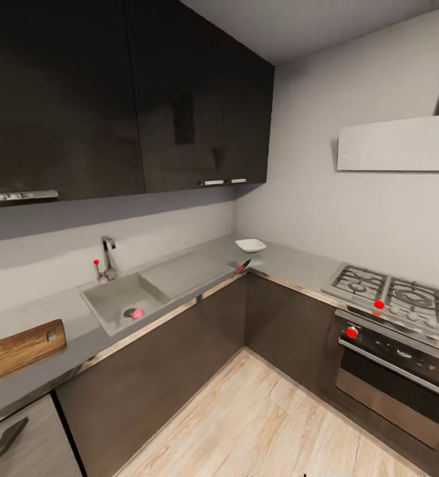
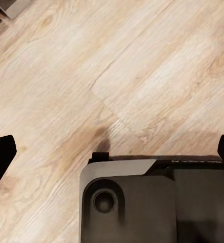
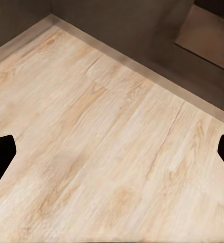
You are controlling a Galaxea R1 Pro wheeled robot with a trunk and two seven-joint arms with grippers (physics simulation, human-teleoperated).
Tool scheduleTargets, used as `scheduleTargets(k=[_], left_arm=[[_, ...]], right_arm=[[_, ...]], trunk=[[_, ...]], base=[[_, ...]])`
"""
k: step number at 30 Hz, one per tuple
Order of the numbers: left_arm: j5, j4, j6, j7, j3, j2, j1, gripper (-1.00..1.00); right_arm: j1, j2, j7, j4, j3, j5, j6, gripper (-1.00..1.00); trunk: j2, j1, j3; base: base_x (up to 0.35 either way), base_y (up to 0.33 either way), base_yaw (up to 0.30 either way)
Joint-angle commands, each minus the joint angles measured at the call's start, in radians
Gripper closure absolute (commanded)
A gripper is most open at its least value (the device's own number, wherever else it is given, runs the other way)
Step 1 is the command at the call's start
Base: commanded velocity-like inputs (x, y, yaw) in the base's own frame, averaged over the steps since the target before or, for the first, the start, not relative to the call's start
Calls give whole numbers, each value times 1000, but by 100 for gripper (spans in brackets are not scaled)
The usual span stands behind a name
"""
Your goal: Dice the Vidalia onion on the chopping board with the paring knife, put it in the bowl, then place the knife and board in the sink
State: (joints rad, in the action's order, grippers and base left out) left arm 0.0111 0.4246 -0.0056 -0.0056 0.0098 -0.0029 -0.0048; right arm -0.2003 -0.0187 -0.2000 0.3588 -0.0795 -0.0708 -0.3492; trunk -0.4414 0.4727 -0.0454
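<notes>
An L-shaped grey surface (image 1: 67, 311) wraps the kitchen corner, the Vidalia onion (image 1: 138, 314) lying by the sink (image 1: 110, 301) drain, well ahead of both claws, left (image 2: 112, 152) and right (image 3: 112, 152), spread wide, empty, over floor.

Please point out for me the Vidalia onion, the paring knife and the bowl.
Vidalia onion (image 1: 138, 314): head view, middle of the pink lump in the sink.
Paring knife (image 1: 243, 267): head view, its red handle at the countertop edge.
Bowl (image 1: 250, 245): head view, its white inside.
</notes>
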Motion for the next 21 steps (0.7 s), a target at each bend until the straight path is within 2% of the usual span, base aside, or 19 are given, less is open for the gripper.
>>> scheduleTargets(k=[1,6,14,21], left_arm=[[1,0,-1,-1,1,0,0,-100],[1,0,-1,-1,1,0,0,-100],[1,-7,-1,-1,2,-1,0,-100],[1,-13,-1,-1,1,-3,0,-100]], right_arm=[[-1,-1,1,-1,-8,-7,-4,-100],[-1,-2,1,-1,-8,-7,-4,-100],[-1,-3,1,-1,-8,-7,-4,-100],[-1,-3,1,-1,-8,-7,-4,-100]], trunk=[[-1,0,0],[-1,0,0],[-1,0,0],[-1,0,0]], base=[[0,0,-296],[0,5,-296],[0,190,-296],[0,28,-296]])
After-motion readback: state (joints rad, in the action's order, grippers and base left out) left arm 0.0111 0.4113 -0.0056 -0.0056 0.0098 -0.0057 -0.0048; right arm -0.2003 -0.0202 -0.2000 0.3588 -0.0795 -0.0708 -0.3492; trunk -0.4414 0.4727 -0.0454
